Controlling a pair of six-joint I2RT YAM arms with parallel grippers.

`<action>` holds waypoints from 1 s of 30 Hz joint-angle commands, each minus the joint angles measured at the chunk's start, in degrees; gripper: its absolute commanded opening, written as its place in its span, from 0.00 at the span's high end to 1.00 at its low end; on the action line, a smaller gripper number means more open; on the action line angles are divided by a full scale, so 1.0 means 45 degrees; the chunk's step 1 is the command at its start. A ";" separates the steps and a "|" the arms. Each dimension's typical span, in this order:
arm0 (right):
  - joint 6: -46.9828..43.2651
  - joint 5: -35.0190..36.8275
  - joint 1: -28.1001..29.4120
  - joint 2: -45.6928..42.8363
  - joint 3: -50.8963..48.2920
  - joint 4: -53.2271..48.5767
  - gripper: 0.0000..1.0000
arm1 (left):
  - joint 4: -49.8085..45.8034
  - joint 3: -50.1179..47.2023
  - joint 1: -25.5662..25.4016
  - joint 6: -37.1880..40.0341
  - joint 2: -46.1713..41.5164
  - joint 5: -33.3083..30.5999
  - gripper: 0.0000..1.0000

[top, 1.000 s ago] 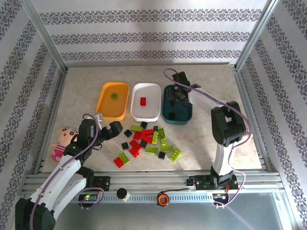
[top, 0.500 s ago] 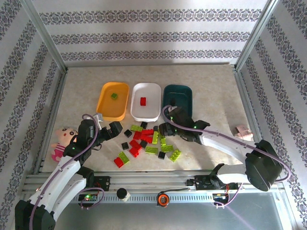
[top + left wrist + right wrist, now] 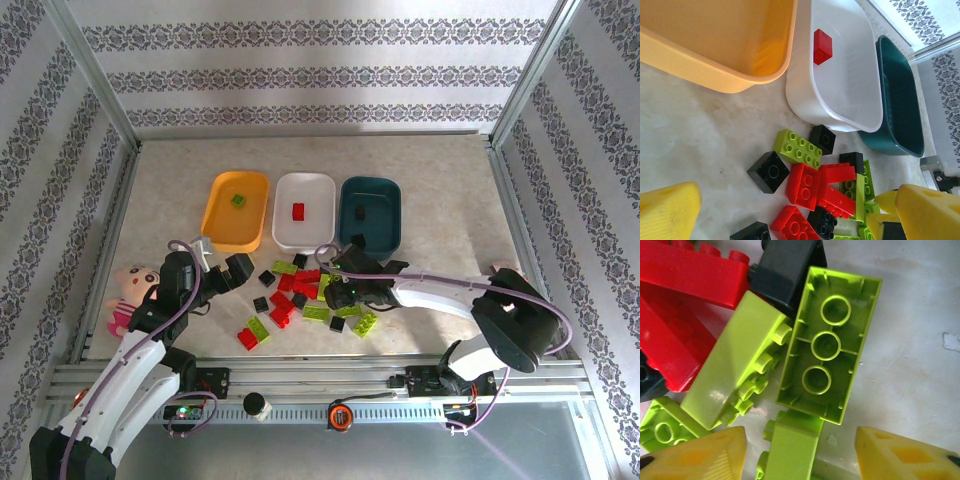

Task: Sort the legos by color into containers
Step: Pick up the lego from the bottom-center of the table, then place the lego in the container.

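Top external view: three shallow rounded-rectangular plastic trays stand in a row at mid-table. The orange-yellow tray (image 3: 232, 230) holds one lime green brick (image 3: 240, 200). The white tray (image 3: 312, 232) holds one red brick (image 3: 297, 210). The dark teal tray (image 3: 382, 230) holds two black bricks (image 3: 358, 211). A loose pile of small red, lime green and black studded bricks (image 3: 300, 295) lies on the table just in front of the trays.

The left gripper (image 3: 224, 257) is at the pile's left edge, fingers spread wide and gripping nothing. The right gripper (image 3: 342, 290) is low over the pile's right side.

Right wrist view: the yellow fingers (image 3: 700, 455) are spread to either side of a lime green brick on its side (image 3: 790, 445), and neither visibly presses it. An upturned lime green brick (image 3: 827, 345) lies just beyond.

A pink-and-cream cartoon doll (image 3: 130, 290) lies at the table's left edge.
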 commanded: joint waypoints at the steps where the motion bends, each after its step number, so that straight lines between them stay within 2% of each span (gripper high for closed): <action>1: 0.0051 -0.0111 0.0112 0.0361 0.0187 0.0077 0.46 | -0.0473 0.0331 0.0090 0.0238 -0.0140 -0.0271 0.00; 6: 0.0096 -0.0363 0.0122 0.0145 -0.0041 0.0076 0.63 | -0.0536 0.0375 0.0093 0.0261 -0.0131 -0.0331 0.00; 10: 0.0062 -0.0317 0.0103 -0.0808 -0.0169 -0.0315 0.72 | -0.0643 0.0520 0.0090 0.0303 -0.0141 -0.0476 0.00; 14: -0.0121 -0.0288 0.0093 -0.2090 0.0061 -0.1056 0.78 | -0.0942 0.0825 0.0103 0.0405 -0.0189 -0.0840 0.00; 18: -0.0914 -0.0641 0.0103 -0.2437 0.1540 -0.1485 0.79 | -0.1648 0.1165 0.0108 0.0347 -0.0625 -0.1700 0.00; 21: -0.1540 -0.1397 0.0103 -0.1062 0.3598 -0.1127 0.80 | -0.2258 0.1226 0.0105 0.0058 -0.1342 -0.2555 0.00; 24: -0.1861 -0.2349 0.0103 0.1245 0.6031 -0.0182 0.80 | -0.2712 0.1176 0.0111 -0.0185 -0.2256 -0.3078 0.00; 30: -0.2000 -0.3288 -0.0015 0.6790 1.2263 -0.0493 0.80 | -0.3270 0.1164 0.0103 -0.0135 -0.2980 -0.2876 0.00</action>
